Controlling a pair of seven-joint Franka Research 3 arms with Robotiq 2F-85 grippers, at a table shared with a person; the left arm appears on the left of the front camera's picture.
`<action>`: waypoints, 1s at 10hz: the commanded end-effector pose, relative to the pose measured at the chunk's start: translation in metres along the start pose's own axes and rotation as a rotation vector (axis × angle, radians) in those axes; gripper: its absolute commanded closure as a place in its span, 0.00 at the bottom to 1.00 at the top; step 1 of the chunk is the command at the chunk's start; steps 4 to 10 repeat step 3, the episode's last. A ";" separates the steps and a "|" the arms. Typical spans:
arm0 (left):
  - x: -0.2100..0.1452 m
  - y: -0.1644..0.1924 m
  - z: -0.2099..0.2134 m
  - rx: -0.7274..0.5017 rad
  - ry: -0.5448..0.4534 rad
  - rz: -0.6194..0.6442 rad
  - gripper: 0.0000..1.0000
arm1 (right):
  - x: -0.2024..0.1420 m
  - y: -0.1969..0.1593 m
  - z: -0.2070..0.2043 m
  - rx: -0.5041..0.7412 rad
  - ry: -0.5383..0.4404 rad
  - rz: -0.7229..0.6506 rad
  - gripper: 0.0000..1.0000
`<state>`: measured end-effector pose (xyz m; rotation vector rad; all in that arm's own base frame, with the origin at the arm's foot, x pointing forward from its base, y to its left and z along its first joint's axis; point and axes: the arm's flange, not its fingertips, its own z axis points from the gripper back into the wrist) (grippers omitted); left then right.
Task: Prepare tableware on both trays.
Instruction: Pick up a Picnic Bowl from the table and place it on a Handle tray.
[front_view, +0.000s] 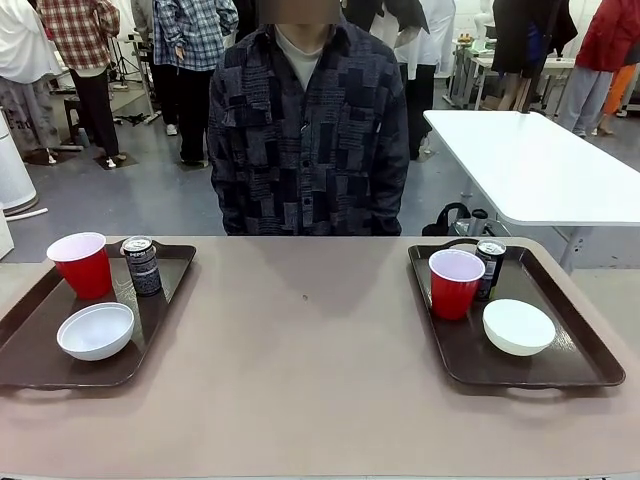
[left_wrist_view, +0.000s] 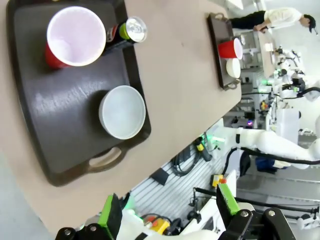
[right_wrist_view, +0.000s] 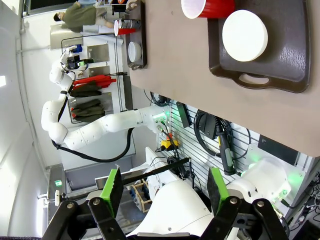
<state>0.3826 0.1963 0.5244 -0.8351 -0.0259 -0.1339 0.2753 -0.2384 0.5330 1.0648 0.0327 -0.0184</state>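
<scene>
landmark: the table (front_view: 310, 360); all places given from its near edge and its 2 ends.

left tray (front_view: 60, 330) lies at the table's left end, long axis running from near edge to far edge. on it: red cup (front_view: 82, 263) at the far corner, can (front_view: 142, 265) just beside the cup toward the table's middle, white bowl (front_view: 96, 331) nearer the near edge. right tray (front_view: 515, 315) lies at the table's right end, same orientation, with a second red cup (front_view: 455, 282), a second can (front_view: 490, 266) touching or nearly touching behind it, and a second bowl (front_view: 518, 326) toward the near edge. each tray carries 1 cup, 1 bowl, 1 can; judged: layout looks complete, little or nothing left to place.

key relation: both arms are off the table, pulled back past its near edge. in the left wrist view the left gripper (left_wrist_view: 170, 210) hangs beyond the near edge with the left tray's handle cutout facing it; that set is nearest to this arm. right gripper (right_wrist_view: 162, 192) likewise sits back from the near edge, the right tray's handle end toward it.

tool state: left jaws spread wide, nothing between the green pads (left_wrist_view: 111, 212). right jaws also spread wide, empty.

a person (front_view: 305, 130) stands at the table's far edge, at its middle, hands hidden.

judged: any further move means reaching forward over the near edge.
</scene>
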 end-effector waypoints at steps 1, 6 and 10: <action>0.002 0.000 0.002 0.008 0.000 -0.001 0.00 | -0.001 0.000 -0.001 0.008 -0.001 0.002 0.11; 0.002 0.000 0.002 0.008 0.000 -0.001 0.00 | -0.001 0.000 -0.001 0.008 -0.001 0.002 0.11; 0.002 0.000 0.002 0.008 0.000 -0.001 0.00 | -0.001 0.000 -0.001 0.008 -0.001 0.002 0.11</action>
